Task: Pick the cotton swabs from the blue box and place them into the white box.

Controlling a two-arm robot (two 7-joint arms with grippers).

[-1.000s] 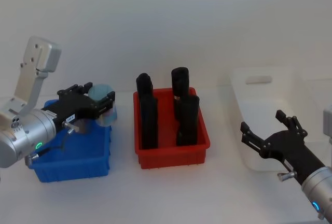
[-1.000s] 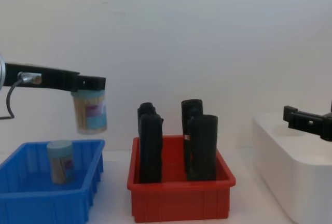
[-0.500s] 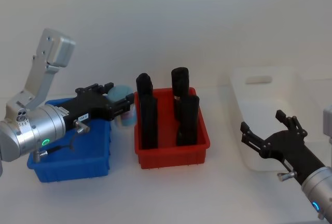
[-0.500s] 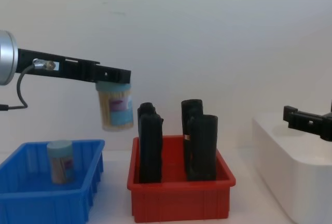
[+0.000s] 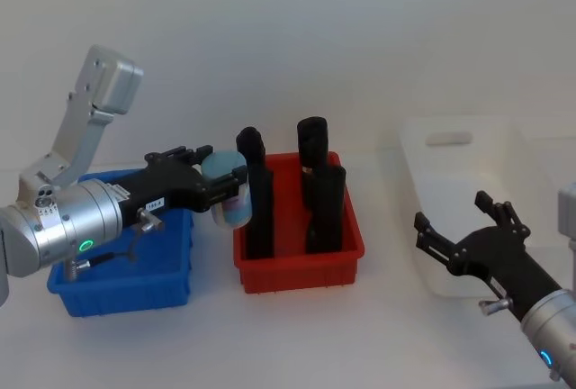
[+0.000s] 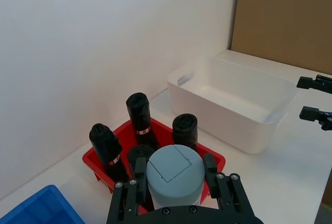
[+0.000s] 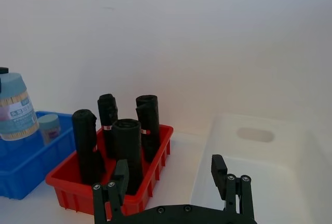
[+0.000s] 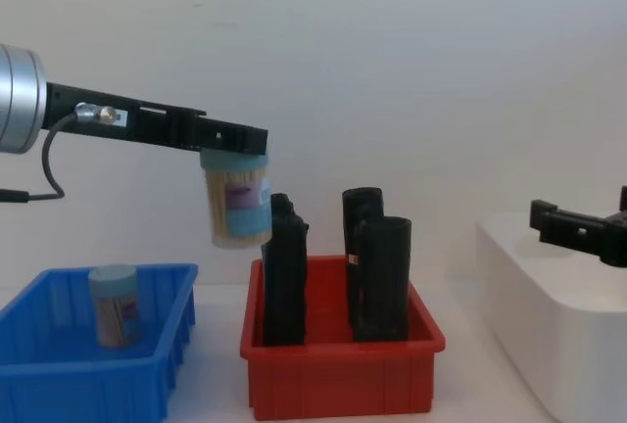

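Head view: white table, plain wall. Left end effector clenched a swab jar, the red bin's black cylinders just beside it, blue box under its arm. Right end effector hung released near the white box. Chest view: a second jar stood in the blue box.

The swab jar is clear plastic, its lid matt. The blue box and red bin are ribbed plastic; the white box is smooth.

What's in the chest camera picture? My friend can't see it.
The left gripper holds a cotton swab jar in the air beside a red bin of black cylinders. A second jar stands in the blue box; the right gripper hovers near the white box.
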